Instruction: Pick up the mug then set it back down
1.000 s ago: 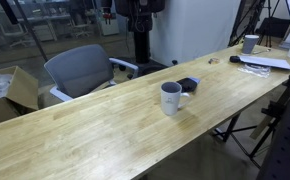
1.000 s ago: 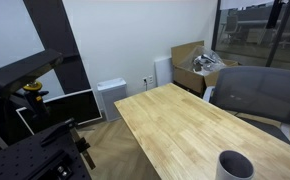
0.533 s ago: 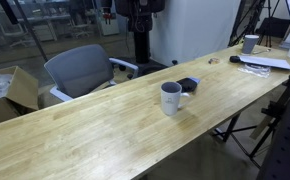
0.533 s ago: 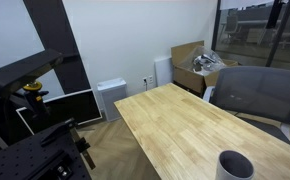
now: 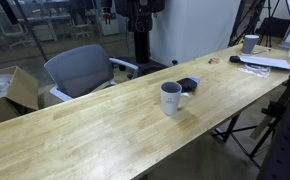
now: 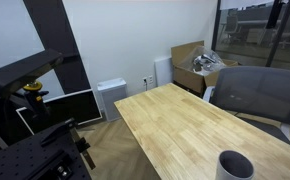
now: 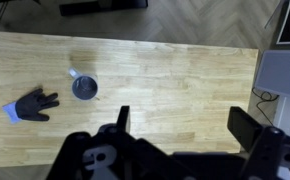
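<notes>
A grey mug (image 5: 171,98) stands upright near the middle of the long wooden table (image 5: 95,130). It also shows at the bottom edge of an exterior view (image 6: 235,166) and, from above, in the wrist view (image 7: 84,88). My gripper (image 7: 185,125) is open and empty. It hangs high above the table, well to the right of the mug in the wrist view. It does not show in the exterior views.
A black glove-like object (image 5: 189,84) lies beside the mug, also in the wrist view (image 7: 35,103). A second cup (image 5: 251,43) and papers (image 5: 268,62) sit at the table's far end. A grey office chair (image 5: 80,70) and a cardboard box (image 5: 20,88) stand behind the table.
</notes>
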Available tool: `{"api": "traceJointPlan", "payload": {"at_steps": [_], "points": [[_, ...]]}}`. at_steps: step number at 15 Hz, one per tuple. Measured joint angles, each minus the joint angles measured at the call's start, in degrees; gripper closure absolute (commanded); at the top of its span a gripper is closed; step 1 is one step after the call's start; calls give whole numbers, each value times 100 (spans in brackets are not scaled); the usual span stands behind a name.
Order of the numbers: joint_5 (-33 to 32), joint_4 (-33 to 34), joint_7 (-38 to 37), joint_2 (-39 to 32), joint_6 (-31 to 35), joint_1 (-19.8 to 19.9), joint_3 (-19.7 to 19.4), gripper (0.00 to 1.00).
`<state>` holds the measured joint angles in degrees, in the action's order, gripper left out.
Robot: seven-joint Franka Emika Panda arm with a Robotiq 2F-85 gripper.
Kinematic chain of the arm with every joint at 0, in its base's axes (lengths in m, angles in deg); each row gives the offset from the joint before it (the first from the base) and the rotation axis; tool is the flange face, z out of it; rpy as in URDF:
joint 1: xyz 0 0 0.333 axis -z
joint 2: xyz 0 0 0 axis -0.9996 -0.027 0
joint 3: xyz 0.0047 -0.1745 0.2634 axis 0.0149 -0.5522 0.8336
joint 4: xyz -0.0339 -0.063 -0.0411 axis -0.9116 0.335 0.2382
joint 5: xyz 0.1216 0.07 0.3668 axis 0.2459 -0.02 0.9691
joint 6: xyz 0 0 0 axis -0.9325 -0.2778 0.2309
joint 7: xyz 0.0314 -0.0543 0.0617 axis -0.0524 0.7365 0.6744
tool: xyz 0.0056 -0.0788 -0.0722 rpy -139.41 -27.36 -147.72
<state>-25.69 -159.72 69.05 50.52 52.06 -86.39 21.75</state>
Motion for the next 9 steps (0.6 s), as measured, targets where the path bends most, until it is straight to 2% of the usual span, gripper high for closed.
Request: {"api": "traceJointPlan", "payload": {"at_steps": [5, 9], "points": [[118, -394, 519, 3, 922, 9, -85, 0], [64, -597, 758, -20, 1096, 32, -140, 0]]}}
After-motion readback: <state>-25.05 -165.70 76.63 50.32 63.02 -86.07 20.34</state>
